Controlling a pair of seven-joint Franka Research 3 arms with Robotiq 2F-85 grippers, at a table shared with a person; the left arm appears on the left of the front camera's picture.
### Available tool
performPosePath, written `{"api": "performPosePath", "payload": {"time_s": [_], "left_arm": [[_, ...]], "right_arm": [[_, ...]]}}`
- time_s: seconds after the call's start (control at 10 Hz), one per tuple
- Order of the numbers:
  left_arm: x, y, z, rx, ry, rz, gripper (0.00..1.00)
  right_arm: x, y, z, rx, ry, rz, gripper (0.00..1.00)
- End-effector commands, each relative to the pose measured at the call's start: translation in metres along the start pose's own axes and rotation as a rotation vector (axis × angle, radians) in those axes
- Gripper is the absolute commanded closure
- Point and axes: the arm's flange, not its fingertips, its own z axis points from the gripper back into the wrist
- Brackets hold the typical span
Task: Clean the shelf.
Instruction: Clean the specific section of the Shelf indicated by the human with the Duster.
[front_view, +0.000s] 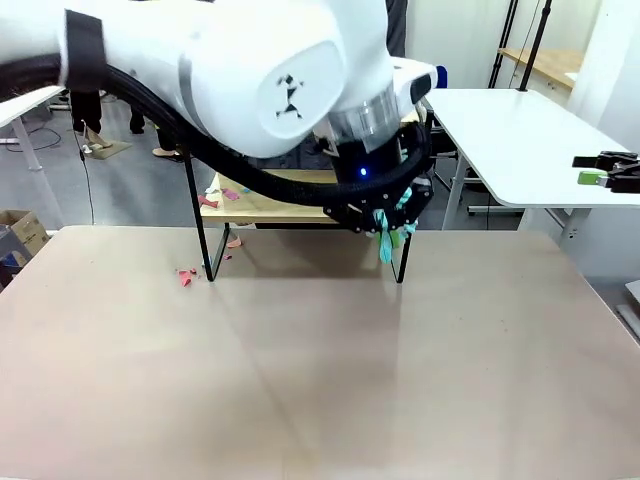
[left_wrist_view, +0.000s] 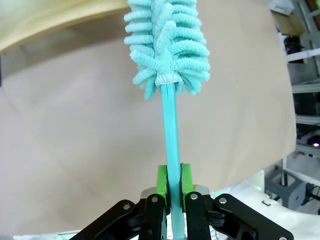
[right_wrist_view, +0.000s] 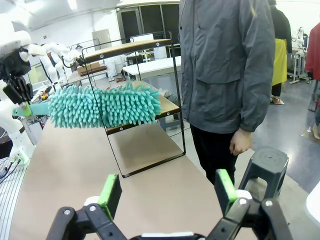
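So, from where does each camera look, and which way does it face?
Front view: fixed on the robot's side, looks across the table at the shelf; the left arm reaches in over the middle.
Left wrist view: on the left wrist, looks along the left claw, shut on the teal duster, down at the table.
Right wrist view: on the right wrist, looks over the open right claw at the shelf and a standing person.
Shared: both wrist views show the duster; front and right wrist views show the shelf.

Beige table bears shelf; pink scraps beside.
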Motion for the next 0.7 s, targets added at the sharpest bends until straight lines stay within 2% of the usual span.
{"api": "performPosePath", "payload": {"time_s": [0.0, 0.1, 0.2, 0.4, 0.6], "left_arm": [[-0.003, -0.005, -0.003, 0.028, -0.052, 0.035, 0.87], [-0.003, -0.005, -0.004, 0.047, -0.059, 0.028, 0.87], [-0.001, -0.001, -0.006, 0.010, -0.001, 0.010, 0.87], [-0.001, -0.001, -0.006, 0.010, -0.001, 0.010, 0.87], [0.003, 0.005, -0.011, 0.038, -0.057, 0.020, 0.87]], "right_arm": [[0.003, 0.000, -0.001, 0.001, 0.000, 0.006, 0.00], [0.003, 0.000, -0.001, 0.001, 0.000, 0.006, 0.00], [0.003, 0.000, -0.001, 0.001, 0.000, 0.006, 0.00], [0.003, 0.000, -0.001, 0.001, 0.000, 0.006, 0.00], [0.003, 0.000, -0.001, 0.001, 0.000, 0.006, 0.00]]}}
